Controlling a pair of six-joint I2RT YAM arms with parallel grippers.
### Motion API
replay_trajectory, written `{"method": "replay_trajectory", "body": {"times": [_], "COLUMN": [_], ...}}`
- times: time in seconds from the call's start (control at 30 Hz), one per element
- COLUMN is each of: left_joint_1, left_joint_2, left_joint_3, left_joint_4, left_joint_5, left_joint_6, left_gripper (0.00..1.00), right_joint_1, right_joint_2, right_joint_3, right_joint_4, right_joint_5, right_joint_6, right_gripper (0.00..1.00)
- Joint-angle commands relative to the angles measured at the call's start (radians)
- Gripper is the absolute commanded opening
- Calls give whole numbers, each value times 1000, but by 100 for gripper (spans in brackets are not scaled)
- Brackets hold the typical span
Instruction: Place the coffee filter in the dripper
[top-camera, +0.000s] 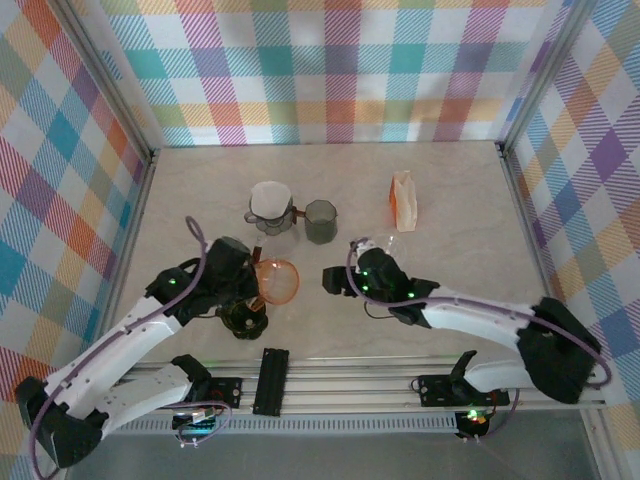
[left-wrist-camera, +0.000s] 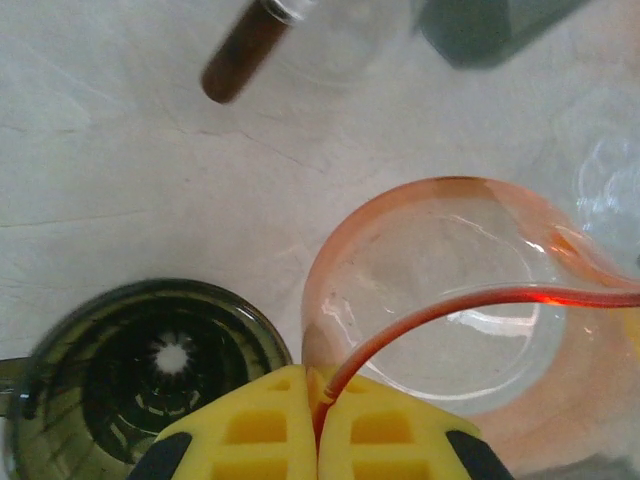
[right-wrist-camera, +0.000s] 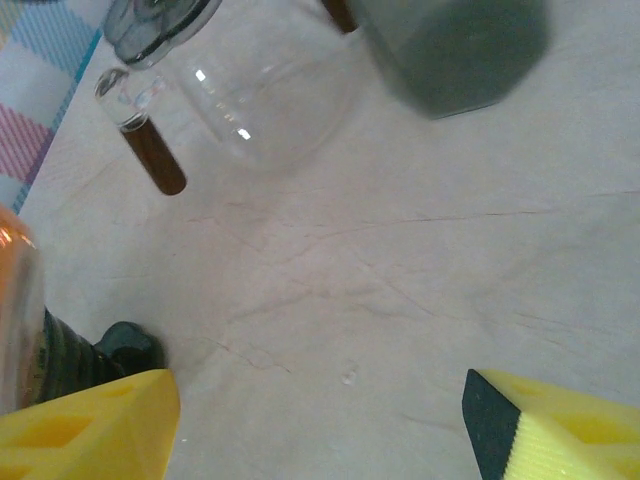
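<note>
Now, left gripper (left-wrist-camera: 318, 400): yellow fingers pressed together on the near rim of the orange dripper (left-wrist-camera: 440, 300), with the thin rim pinched between them.
orange dripper: clear orange with a round mouth, tilted towards the left wrist camera. From above it sits just right of the left wrist, near the front middle of the table (top-camera: 450, 260).
dark green dripper (left-wrist-camera: 150, 370): upright on the table, just left of the orange dripper and a little nearer the arm bases. It is ribbed inside, with a small bright opening at the bottom. Whether the two drippers touch cannot be told.
coffee filter (top-camera: 270, 198): white, resting on top of the glass carafe (right-wrist-camera: 250, 100), behind the left gripper and apart from both drippers.
glass carafe: clear, standing towards the back of the table. Its brown handle (right-wrist-camera: 155, 160) points towards the near edge.
grey cup (top-camera: 320, 221): dark and upright, just right of the carafe. It is blurred in both wrist views.
right gripper (right-wrist-camera: 320, 425): fingers spread wide, with bare marbled table between them. It hangs well above the surface, to the right of the orange dripper and apart from it, holding nothing.
packet (top-camera: 403, 200): orange and white, upright at the right rear, well apart from both grippers.
</note>
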Motion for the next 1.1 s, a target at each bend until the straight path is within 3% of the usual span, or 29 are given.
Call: {"method": "replay_trajectory", "body": {"times": [0.0, 0.13, 0.37, 0.63, 0.97, 1.07], "left_joint_1": [-123, -231, -320, -346, -347, -347], "left_joint_2": [79, 237, 523, 707, 774, 785], "left_joint_3": [60, 115, 262, 357, 374, 377], "left_joint_4": [76, 105, 113, 77, 45, 43], "left_joint_5": [-117, -152, -149, -162, -217, -218], "left_joint_6": [-68, -73, -24, 36, 67, 70], "left_gripper": [0, 0, 0, 0, 0, 12], "right_joint_1": [-3, -3, -3, -3, -3, -3], "right_joint_2": [-131, -315, -510, -569, -565, -550], "right_joint_3": [-46, -110, -168, -194, -193, -191], "right_joint_4": [-199, -335, -491, -545, -549, -544], "right_joint_5": [140, 205, 245, 226, 223, 220], "right_joint_6": [-14, 7, 43, 72, 75, 76], "right_gripper": [77, 78, 80, 84, 85, 85]}}
